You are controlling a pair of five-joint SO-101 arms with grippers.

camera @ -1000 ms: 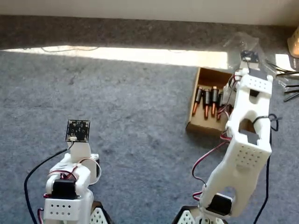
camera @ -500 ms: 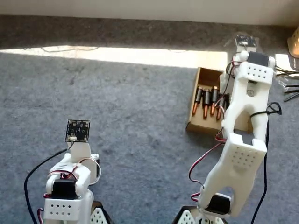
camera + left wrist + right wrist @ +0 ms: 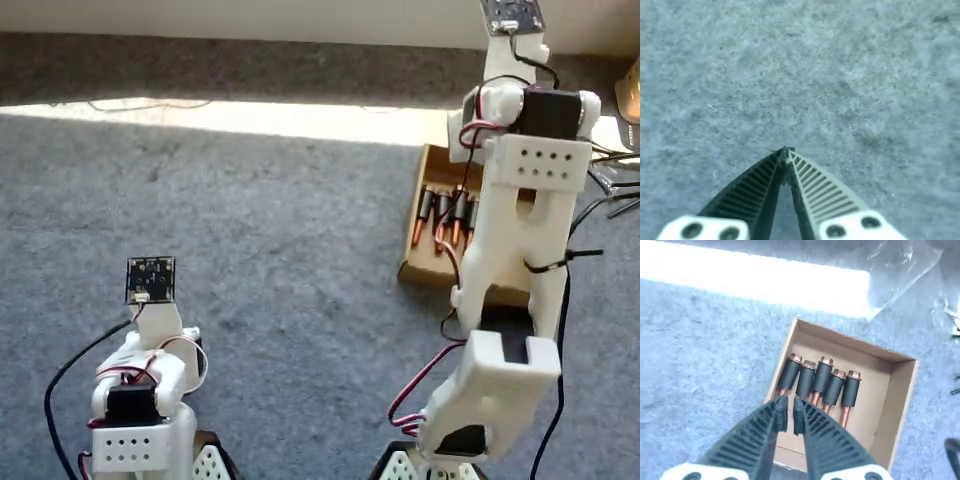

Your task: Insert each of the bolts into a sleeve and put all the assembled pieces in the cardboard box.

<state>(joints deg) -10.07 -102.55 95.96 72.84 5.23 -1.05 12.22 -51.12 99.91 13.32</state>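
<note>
The cardboard box [image 3: 882, 392] lies open on the grey carpet, and several black sleeves with copper bolts [image 3: 822, 377] lie side by side in it. My right gripper [image 3: 790, 412] hangs above the left part of the box, fingers almost together with nothing between them. In the high view the right arm [image 3: 525, 200] stretches over the box [image 3: 425, 268] and covers its right part; the assembled pieces [image 3: 445, 215] show beside it. My left gripper [image 3: 786, 150] is shut with its tips touching, over bare carpet at the near left.
A clear plastic bag [image 3: 902, 262] lies beyond the box. Black loose parts [image 3: 622, 195] sit at the right edge. A sunlit strip [image 3: 250, 118] crosses the carpet at the back. The left arm [image 3: 140, 390] stays folded near its base.
The right arm has risen and stretched farther back over the box. The left arm has shifted slightly to the left.
</note>
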